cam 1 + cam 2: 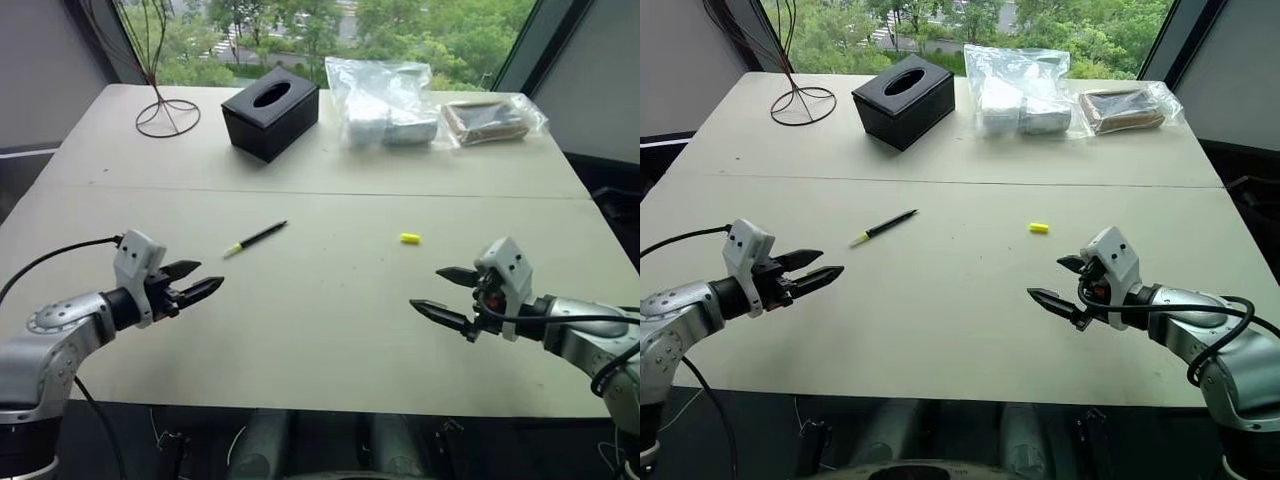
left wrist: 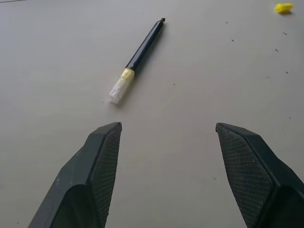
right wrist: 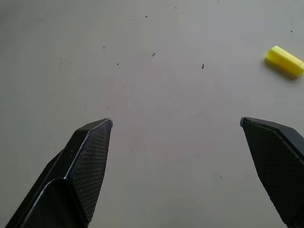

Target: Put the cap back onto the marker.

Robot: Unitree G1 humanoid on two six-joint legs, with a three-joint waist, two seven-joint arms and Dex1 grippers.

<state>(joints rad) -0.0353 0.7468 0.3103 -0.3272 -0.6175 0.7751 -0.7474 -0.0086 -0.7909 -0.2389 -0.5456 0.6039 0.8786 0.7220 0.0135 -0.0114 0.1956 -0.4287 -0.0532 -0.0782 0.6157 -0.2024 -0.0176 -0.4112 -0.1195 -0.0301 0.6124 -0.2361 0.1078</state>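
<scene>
The marker [image 1: 256,238], a thin black stick with a yellow-green tip, lies flat on the pale table [image 1: 320,320], left of centre. It also shows ahead of the left fingers as the marker [image 2: 138,59]. The cap [image 1: 410,238], a tiny yellow cylinder, lies apart from it to the right, and appears as the cap [image 3: 285,61]. My left gripper [image 1: 202,279] hovers open near the front left, short of the marker, holding nothing. My right gripper [image 1: 428,289] hangs wide open at the front right, nearer than the cap, and is empty.
At the back of the table stand a black tissue box [image 1: 270,113], a wire stand [image 1: 167,115] and clear plastic bags [image 1: 385,103] with packed items. A seam [image 1: 300,192] runs across the tabletop. The table's front edge [image 1: 330,410] lies just below both grippers.
</scene>
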